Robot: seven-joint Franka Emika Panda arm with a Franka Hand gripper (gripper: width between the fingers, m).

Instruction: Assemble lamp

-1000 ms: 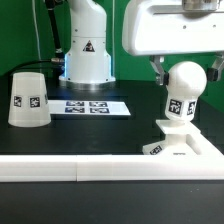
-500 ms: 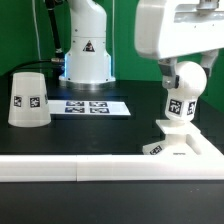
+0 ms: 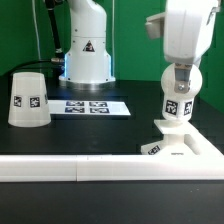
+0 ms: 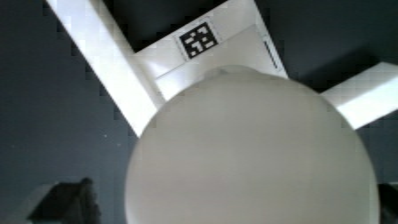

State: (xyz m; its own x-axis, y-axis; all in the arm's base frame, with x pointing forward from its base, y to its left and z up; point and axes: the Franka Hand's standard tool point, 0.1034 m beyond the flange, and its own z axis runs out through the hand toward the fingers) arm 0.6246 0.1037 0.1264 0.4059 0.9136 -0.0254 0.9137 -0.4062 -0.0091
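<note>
In the exterior view, the bulb [image 3: 177, 88] is seen upright, standing by its neck on the base [image 3: 190, 148] at the exterior view's right, just behind the border rail [image 3: 60, 168]. The end effector [image 3: 179, 72] is set over the bulb's crown; its fingers are not clamped. The bulb is judged light, stiff and slippery, best gripped across its round sides. The shade [image 3: 27, 100] stands well apart, beyond the marker board [image 3: 95, 106], with open table [image 3: 125, 135] between.

In the wrist view, the picture is filled by the bulb [image 4: 249, 150] above the tagged base [image 4: 160, 55]; the fingers show at the lower left and right edges.
</note>
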